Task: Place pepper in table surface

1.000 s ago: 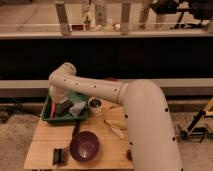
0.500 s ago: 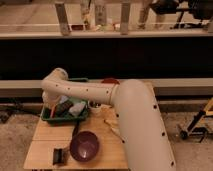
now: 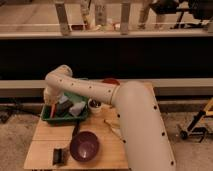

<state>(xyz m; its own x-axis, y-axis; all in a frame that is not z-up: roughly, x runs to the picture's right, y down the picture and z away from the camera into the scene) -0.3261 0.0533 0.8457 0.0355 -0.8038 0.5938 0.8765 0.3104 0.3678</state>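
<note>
Over the left end of the green tray (image 3: 65, 120) hangs the gripper (image 3: 52, 102), lowered from a white arm (image 3: 95, 90) that bends high above the tray's back rim and runs off to the tray's right and toward the camera. Whether the gripper grips anything cannot be told. Just below it, inside the tray's left end, shows a slim orange-red streak, the pepper (image 3: 52, 111), lying front to back; whether the gripper touches it cannot be told. The pepper is within the tray's walls, not on the bare table (image 3: 44, 145).

Beside the pepper, toward the tray's middle, sits a dark box (image 3: 63, 107), and right of that a pale packet (image 3: 78, 108), both inside the tray. Just off the tray's right end stands a small cup (image 3: 94, 104) with dark contents. Behind the arm, to the tray's right and further back, a round red thing (image 3: 111, 81) shows in part. In front of the tray, near its right corner, rests a purple bowl (image 3: 83, 146), with a small black block (image 3: 60, 155) to the bowl's left. A yellowish piece (image 3: 111, 125) lies on the table right of the tray's front corner, close to the arm.
</note>
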